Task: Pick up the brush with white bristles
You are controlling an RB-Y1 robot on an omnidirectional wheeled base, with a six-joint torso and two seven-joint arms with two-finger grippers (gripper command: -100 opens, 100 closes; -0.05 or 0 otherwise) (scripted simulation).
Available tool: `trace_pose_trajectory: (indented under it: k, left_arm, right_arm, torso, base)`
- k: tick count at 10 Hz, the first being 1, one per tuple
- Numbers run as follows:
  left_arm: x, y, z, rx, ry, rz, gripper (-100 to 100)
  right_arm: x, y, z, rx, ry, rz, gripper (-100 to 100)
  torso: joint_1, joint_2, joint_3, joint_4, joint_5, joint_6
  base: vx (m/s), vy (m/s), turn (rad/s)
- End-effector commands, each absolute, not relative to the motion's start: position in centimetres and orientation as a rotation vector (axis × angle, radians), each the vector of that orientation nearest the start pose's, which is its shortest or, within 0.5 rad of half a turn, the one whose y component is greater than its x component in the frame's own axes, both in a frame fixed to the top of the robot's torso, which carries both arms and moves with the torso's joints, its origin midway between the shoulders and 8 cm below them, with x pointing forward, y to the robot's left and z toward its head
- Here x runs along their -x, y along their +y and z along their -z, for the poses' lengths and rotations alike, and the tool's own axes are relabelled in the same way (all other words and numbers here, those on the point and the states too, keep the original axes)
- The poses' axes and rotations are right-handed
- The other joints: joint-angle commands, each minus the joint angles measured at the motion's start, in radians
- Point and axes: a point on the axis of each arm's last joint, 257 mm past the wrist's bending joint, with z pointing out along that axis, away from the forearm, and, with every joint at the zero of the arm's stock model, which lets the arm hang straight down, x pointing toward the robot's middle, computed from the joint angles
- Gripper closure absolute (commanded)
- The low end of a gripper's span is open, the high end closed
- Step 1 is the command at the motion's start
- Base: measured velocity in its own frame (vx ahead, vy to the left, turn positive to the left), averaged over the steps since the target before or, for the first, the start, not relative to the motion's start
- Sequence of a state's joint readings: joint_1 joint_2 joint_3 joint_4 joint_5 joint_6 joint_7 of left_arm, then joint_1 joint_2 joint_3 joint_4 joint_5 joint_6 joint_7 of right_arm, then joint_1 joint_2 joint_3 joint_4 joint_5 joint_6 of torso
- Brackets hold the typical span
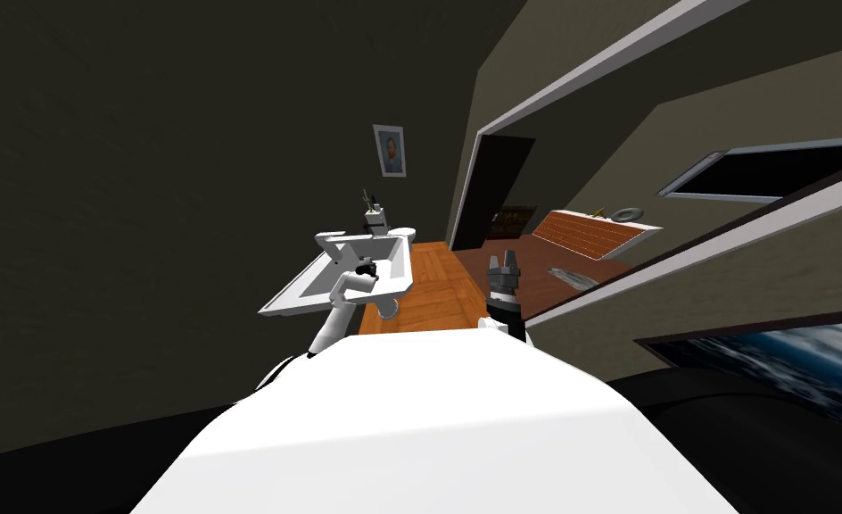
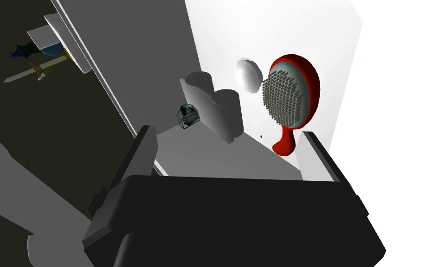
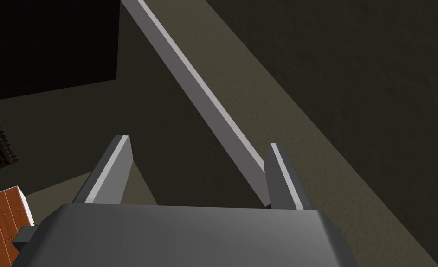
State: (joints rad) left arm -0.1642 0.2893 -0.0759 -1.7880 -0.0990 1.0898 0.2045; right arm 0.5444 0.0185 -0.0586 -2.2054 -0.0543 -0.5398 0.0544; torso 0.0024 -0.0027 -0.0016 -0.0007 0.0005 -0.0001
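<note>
In the left wrist view the red-backed brush (image 2: 291,99) is seen lying in the sink (image 2: 269,41), just beyond the spread left gripper (image 2: 227,132); in the head view that arm is seen bent over the basin; the right gripper (image 1: 503,264) is held upright, fingers apart.

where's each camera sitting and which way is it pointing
Head view: on the head, looking steeply down and forward at a white sink; left gripper over its basin, right gripper raised to its right.
Left wrist view: on the left hand, looking into the basin at a red oval brush with grey bristles and a grey tap; own open fingers.
Right wrist view: on the right hand, facing a dark wall; own fingers open.
Shared: head and left wrist views both show the sink.
</note>
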Motion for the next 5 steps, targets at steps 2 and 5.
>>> trace_pose_trajectory:
  k: [2,5]
  left_arm:
    - [-51.9,30.9,28.5,1.638,1.660,0.480,-100]
    - [-51.2,31.0,29.6,1.697,1.691,0.403,-100]
  right_arm:
    - [-34.0,-31.6,1.5,-0.736,0.622,-1.189,0]
    - [-34.0,-31.6,1.5,-0.736,0.622,-1.189,0]
  torso:
    - [-0.001,0.001,0.001,0.000,0.000,0.000]
    - [0.002,0.001,0.000,0.000,0.000,0.000]
  base:
    - [0.018,0.026,0.020]
    - [0.026,0.056,0.030]
